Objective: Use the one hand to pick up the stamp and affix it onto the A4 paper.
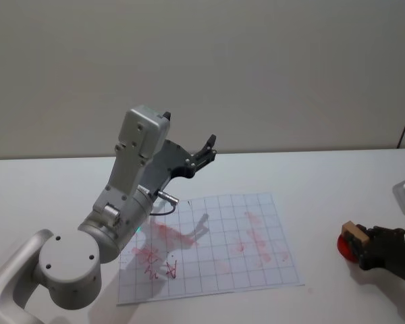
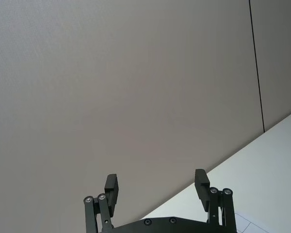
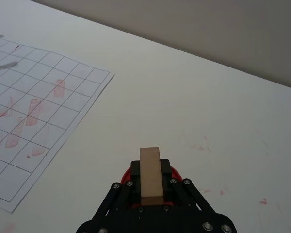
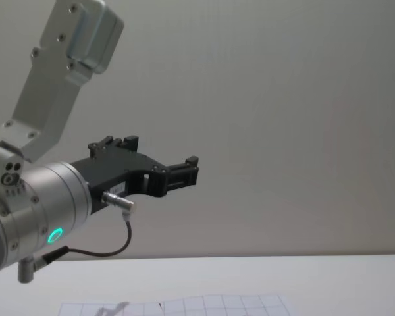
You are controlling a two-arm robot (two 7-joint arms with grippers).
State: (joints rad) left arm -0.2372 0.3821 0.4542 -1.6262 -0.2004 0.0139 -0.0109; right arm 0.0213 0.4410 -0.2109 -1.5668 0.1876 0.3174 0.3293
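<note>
Now my right gripper (image 3: 150, 187) has its jaws pinching the stamp (image 3: 150, 174), low over the surface just right of the A4 paper (image 1: 216, 246), ready to carry it across, while my left gripper (image 2: 157, 187) hangs spread above the paper's far-left corner.

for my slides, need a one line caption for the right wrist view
Right gripper shut on the wooden-handled stamp, beside the red-marked A4 paper.

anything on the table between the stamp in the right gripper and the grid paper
No object: bare white tabletop separates the stamp, clamped in the right gripper, from the A4 paper, shown best in the right wrist view.
</note>
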